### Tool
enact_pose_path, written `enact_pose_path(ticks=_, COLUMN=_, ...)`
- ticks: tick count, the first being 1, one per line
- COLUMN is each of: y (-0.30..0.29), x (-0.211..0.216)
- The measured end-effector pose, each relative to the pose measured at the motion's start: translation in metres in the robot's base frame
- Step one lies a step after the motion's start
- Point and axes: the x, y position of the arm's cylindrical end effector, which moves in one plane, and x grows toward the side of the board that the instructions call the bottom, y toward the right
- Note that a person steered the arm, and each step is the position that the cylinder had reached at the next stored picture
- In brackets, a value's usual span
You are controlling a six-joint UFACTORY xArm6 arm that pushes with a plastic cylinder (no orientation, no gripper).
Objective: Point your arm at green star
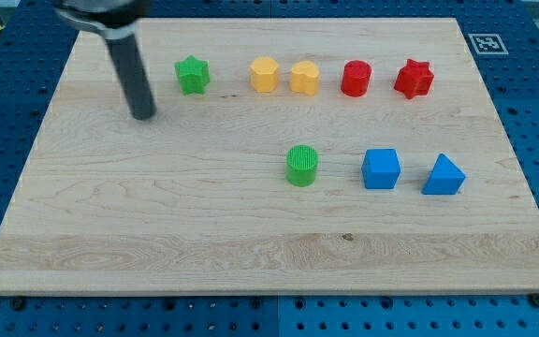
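Note:
The green star (192,75) lies near the view's top left on the wooden board (157,215). My tip (143,116) rests on the board to the left of the star and a little below it, apart from it by a small gap. The dark rod rises from the tip toward the view's top left.
To the right of the star, in a row: a yellow hexagon (264,74), a second yellow block (304,78), a red cylinder (356,79), a red star (414,79). Lower down: a green cylinder (301,166), a blue cube (381,168), a blue triangular block (444,175).

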Motion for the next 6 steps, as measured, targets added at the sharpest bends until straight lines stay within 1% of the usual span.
enact_pose_path(ticks=1, y=0.002, x=-0.062)
enact_pose_path(ticks=2, y=0.047, x=-0.106)
enact_pose_path(ticks=3, y=0.07, x=-0.108)
enact_pose_path(ticks=4, y=0.069, x=-0.098)
enact_pose_path(ticks=6, y=0.069, x=-0.064)
